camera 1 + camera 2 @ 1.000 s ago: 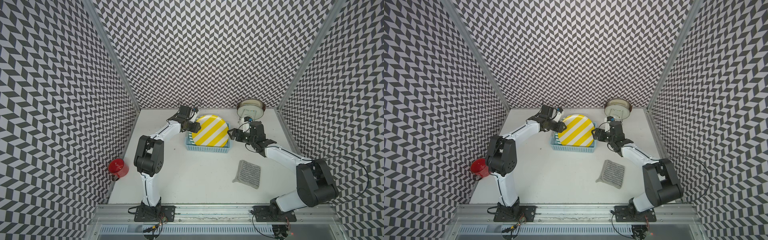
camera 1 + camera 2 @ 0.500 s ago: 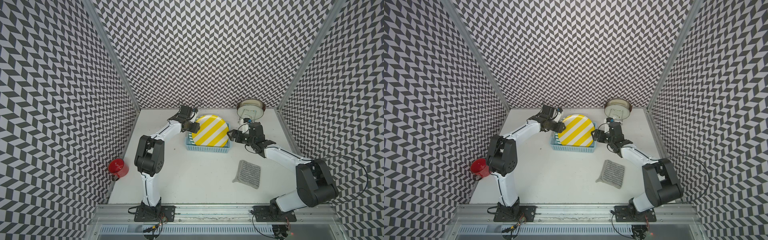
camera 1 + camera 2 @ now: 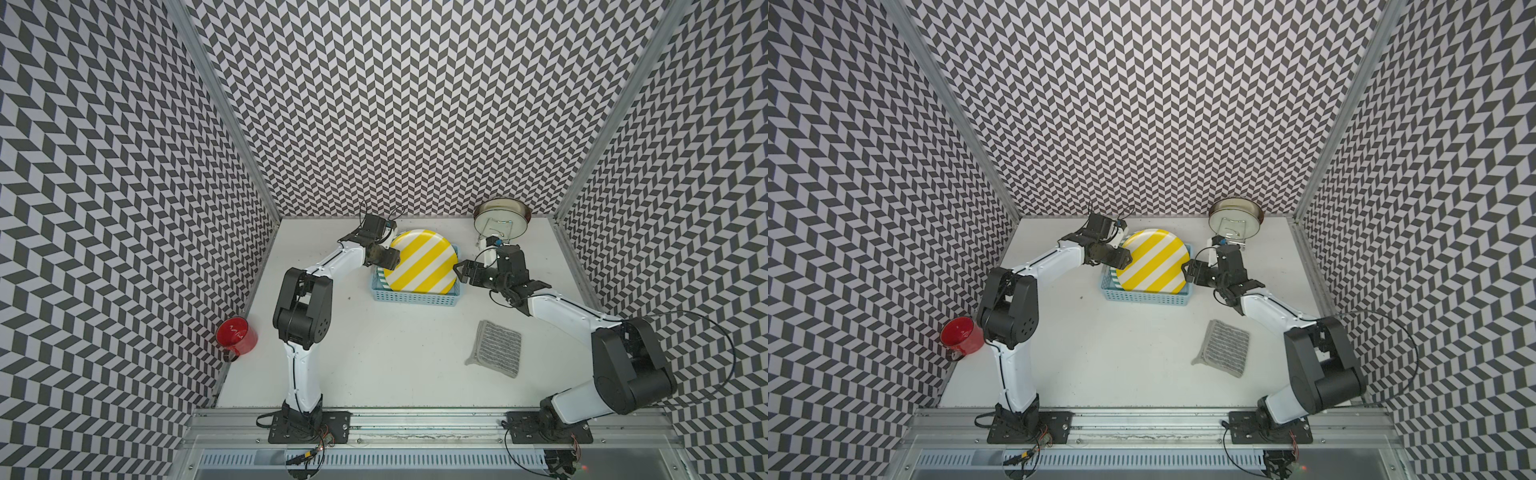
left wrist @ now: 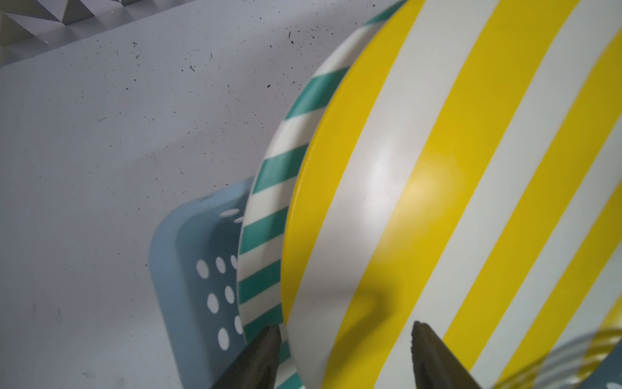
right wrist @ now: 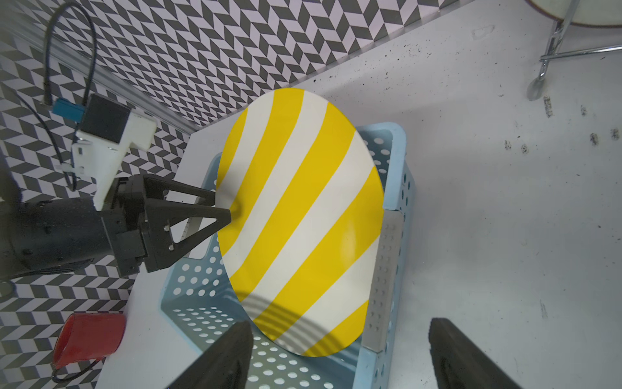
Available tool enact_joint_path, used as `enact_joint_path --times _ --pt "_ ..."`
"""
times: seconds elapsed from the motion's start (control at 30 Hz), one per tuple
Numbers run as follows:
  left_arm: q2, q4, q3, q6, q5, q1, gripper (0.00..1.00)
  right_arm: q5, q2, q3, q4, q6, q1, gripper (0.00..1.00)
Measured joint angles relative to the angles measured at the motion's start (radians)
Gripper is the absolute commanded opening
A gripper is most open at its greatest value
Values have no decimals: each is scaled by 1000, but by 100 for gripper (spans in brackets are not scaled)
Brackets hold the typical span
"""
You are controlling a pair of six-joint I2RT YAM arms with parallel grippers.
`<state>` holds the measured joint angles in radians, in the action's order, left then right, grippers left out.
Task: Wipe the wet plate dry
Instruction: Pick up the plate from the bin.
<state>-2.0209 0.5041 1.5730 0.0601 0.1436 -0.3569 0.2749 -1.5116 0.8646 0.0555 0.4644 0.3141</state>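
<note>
1. Top views.
   - The yellow-striped plate [image 3: 420, 262] [image 3: 1152, 261] stands on edge in a blue basket [image 3: 415, 297], between the two grippers.
   - The left gripper [image 3: 392, 262] is at one rim of the plate. The right gripper [image 3: 459, 272] is just off the opposite rim.
   - The cloth [image 3: 495, 348] lies flat on the table [image 3: 374, 365], well in front of the right gripper and beside that arm's forearm. Neither gripper holds it.
2. Left wrist view.
   - The left gripper [image 4: 345, 331] has its fingers parted and straddles the plate's rim.
   - One tip is over the striped face. The other is behind it, by a teal-striped plate [image 4: 269, 232] leaning at the back.
   - No clamp is seen, and whether a tip touches cannot be told.
3. Right wrist view.
   - The right gripper [image 5: 340, 331] has its fingers spread wide and is empty.
   - The plate's nearest edge is just ahead of the tips, with the basket wall [image 5: 393, 168] alongside.
4. Progress (a judgement).
   - Wiping has not begun.
   - What is left: secure the plate, fetch the cloth, and dry the face.
</note>
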Motion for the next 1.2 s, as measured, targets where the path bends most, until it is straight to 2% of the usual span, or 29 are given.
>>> enact_joint_path --times 0.47,0.8,1.03,1.2 --pt "-18 0 11 2 11 -8 66 11 -28 0 5 0 0 85" --pt "-18 -1 11 2 14 -8 65 32 -121 -1 0 13 4 61" --pt "-18 -9 7 2 25 -5 63 42 -125 -24 19 13 4 30" --pt "-18 -26 -1 2 45 0 62 48 -127 -24 28 32 10 17"
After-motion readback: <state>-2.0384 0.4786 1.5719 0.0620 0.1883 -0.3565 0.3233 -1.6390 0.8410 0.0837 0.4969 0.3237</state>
